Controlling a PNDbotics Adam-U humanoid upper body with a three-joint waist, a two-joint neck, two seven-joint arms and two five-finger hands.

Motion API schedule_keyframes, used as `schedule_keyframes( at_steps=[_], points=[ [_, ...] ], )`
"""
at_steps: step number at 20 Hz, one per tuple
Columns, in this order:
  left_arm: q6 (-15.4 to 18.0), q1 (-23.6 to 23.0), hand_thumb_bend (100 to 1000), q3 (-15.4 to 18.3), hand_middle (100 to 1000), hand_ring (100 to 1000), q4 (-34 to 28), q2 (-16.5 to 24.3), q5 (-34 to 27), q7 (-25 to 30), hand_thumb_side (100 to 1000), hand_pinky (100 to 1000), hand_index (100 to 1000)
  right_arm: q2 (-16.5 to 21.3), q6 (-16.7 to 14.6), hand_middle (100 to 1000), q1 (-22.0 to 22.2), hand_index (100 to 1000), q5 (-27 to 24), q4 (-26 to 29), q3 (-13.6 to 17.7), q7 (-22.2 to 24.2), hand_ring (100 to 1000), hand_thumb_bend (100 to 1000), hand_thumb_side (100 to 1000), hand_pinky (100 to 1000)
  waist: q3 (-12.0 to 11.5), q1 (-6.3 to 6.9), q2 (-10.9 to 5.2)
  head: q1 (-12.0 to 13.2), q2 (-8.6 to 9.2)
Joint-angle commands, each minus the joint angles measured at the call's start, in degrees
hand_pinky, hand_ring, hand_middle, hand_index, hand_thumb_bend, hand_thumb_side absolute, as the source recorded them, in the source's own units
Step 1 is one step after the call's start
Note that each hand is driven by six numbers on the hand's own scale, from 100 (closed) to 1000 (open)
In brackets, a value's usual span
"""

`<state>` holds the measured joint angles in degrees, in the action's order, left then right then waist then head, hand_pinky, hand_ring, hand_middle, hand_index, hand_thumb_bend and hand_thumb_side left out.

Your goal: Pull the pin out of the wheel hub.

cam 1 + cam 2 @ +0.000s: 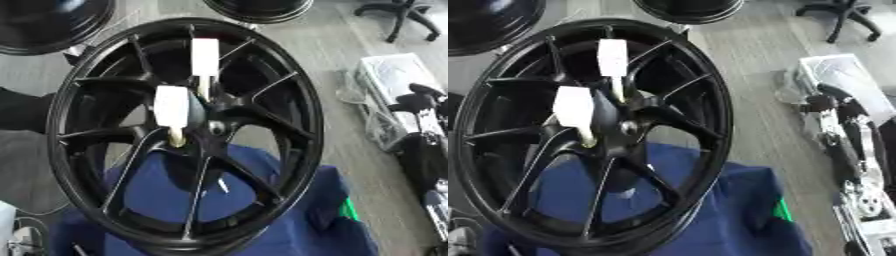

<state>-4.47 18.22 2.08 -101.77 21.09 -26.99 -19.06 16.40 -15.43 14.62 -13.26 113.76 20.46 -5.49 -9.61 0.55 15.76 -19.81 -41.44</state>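
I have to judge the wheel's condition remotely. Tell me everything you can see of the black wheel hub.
The wheel hub is a glossy black, metal-looking rim with thin paired spokes meeting at a centre boss. It lies face up on a blue cloth. Two white-handled pins stick out near the centre, one above the other. Neither hand touches it; the right hand shows at the right edge.

My right arm [846,150] hangs at the right edge, black and silver, and I can't make out its hand's fingers.
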Motion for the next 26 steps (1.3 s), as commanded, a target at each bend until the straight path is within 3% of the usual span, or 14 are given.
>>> schedule_keyframes(
  at_steps=[1, 13, 26],
  points=[
    [0.09, 1.45, 104, -0.27, 681, 773, -1.58, 0.52, 0.65, 0.85, 692, 751, 735, 1.08, 2.06, 622, -0.77, 781, -2.18, 0.83, 0.70, 1.40, 652, 100, 647, 975, 0.02, 0.15, -0.49, -0.13, 1.16],
    [-0.33, 4.71, 111, -2.19, 726, 787, -2.31, -1.13, 1.22, 3.63, 688, 751, 767, 0.85, 6.25, 606, -4.20, 790, -4.33, 0.83, 0.80, 4.12, 631, 100, 666, 968, 0.45, 0.53, 0.75, 0.44, 2.30],
    [-0.28, 6.21, 120, -2.73, 745, 800, -2.49, -2.65, 1.65, 4.77, 684, 753, 778, 1.39, 6.56, 617, -5.67, 796, -3.81, 0.83, 0.29, 5.61, 647, 100, 660, 979, 0.92, 0.50, 0.98, 1.23, 2.69]
  ],
)
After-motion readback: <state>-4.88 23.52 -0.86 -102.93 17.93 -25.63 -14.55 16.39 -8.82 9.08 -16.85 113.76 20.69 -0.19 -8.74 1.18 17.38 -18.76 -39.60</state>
